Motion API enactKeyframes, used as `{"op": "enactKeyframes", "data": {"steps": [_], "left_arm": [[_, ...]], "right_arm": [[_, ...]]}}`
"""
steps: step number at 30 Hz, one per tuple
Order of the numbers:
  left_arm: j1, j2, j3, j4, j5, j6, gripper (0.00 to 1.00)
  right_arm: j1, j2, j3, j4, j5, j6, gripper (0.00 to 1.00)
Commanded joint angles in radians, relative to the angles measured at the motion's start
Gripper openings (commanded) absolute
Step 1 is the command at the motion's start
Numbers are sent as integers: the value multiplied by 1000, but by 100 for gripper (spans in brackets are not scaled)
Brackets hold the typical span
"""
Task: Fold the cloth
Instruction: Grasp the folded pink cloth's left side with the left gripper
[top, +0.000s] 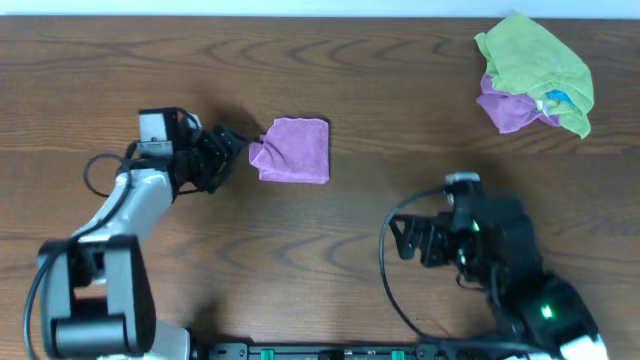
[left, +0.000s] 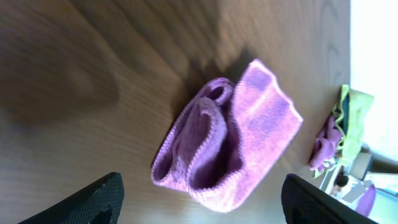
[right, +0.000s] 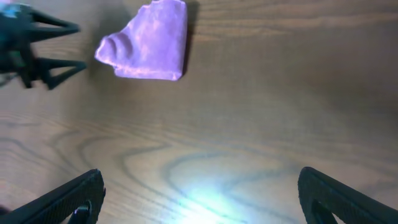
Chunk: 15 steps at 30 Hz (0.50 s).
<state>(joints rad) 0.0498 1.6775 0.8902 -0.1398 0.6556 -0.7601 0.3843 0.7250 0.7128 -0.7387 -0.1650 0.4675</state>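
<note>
A small purple cloth lies folded on the wooden table, its left end bunched into loops; it also shows in the left wrist view and the right wrist view. My left gripper is open and empty, its fingertips just left of the cloth's bunched end, not touching it. My right gripper is open and empty over bare table at the front right, well away from the cloth.
A pile of green and purple cloths sits at the back right corner, and shows at the edge of the left wrist view. The left arm's fingers show in the right wrist view.
</note>
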Motion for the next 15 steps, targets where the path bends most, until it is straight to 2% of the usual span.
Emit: {"op": "enactKeyframes", "data": {"steps": [1, 8, 15], "left_arm": [[-25, 68, -6, 41, 43, -61, 83], [-44, 145, -6, 72, 53, -103, 85], [-49, 168, -6, 108, 78, -132, 88]], "right_arm": [[-13, -89, -35, -11, -11, 75, 99], [-13, -129, -39, -44, -8, 139, 99], [-13, -129, -39, -44, -8, 142, 99]]}}
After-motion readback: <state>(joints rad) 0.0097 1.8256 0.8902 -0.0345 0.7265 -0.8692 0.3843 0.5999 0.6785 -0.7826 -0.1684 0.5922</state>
